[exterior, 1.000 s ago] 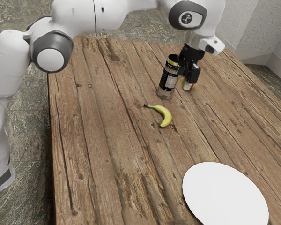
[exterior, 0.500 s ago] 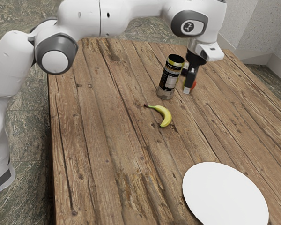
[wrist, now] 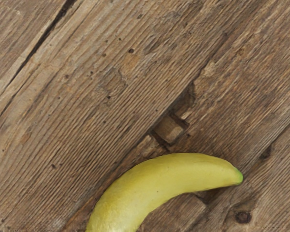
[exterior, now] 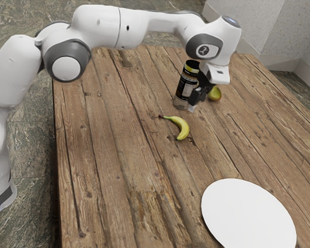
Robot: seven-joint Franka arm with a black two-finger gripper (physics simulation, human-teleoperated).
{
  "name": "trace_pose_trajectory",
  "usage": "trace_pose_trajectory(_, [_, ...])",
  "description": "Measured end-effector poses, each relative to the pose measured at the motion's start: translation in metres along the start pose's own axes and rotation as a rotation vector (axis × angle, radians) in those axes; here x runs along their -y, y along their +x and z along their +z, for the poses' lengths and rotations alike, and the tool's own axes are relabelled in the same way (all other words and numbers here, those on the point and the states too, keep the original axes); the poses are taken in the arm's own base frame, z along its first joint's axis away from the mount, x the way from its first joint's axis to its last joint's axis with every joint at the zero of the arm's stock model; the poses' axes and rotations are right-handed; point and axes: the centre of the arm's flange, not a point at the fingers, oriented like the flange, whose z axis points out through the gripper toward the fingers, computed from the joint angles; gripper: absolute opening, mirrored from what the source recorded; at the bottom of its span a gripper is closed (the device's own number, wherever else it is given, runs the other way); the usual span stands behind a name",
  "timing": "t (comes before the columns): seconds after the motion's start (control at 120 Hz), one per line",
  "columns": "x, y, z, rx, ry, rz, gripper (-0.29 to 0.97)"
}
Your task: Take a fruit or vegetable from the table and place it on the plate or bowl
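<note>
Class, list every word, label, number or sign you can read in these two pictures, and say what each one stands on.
No text here can be quoted as it reads.
On the canister: a dark label with a pale panel of print, too small to read.
On the arm's wrist joint: a white curved mark on the dark round cap, not legible as a letter or number.
On the banana, the plate and the table: no text.

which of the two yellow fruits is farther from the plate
The round yellow-green fruit, toward the back of the table beside the dark can. The curved banana lies on the near side of the can, closer to the white plate.
</note>
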Motion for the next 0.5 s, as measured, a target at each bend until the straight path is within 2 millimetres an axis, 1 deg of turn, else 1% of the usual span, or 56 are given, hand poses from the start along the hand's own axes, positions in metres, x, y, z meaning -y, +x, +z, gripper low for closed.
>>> trace_pose_trajectory(0.083, [-0.018, -0.016, 0.012, 0.010, -0.008, 0.053, 0.68])
trace_pose_trajectory(0.125, [-0.023, -0.022, 0.016, 0.008, -0.004, 0.075, 0.68])
trace_pose_trajectory(0.2, [-0.021, -0.032, 0.026, 0.001, 0.010, 0.101, 0.68])
trace_pose_trajectory(0.317, [-0.018, -0.033, 0.029, -0.018, 0.039, 0.151, 0.68])
trace_pose_trajectory(0.4, [-0.013, -0.042, 0.037, -0.023, 0.042, 0.167, 0.68])
trace_pose_trajectory(0.45, [-0.013, -0.048, 0.037, -0.029, 0.047, 0.179, 0.68])
trace_pose_trajectory(0.5, [-0.013, -0.050, 0.037, -0.037, 0.055, 0.194, 0.68])
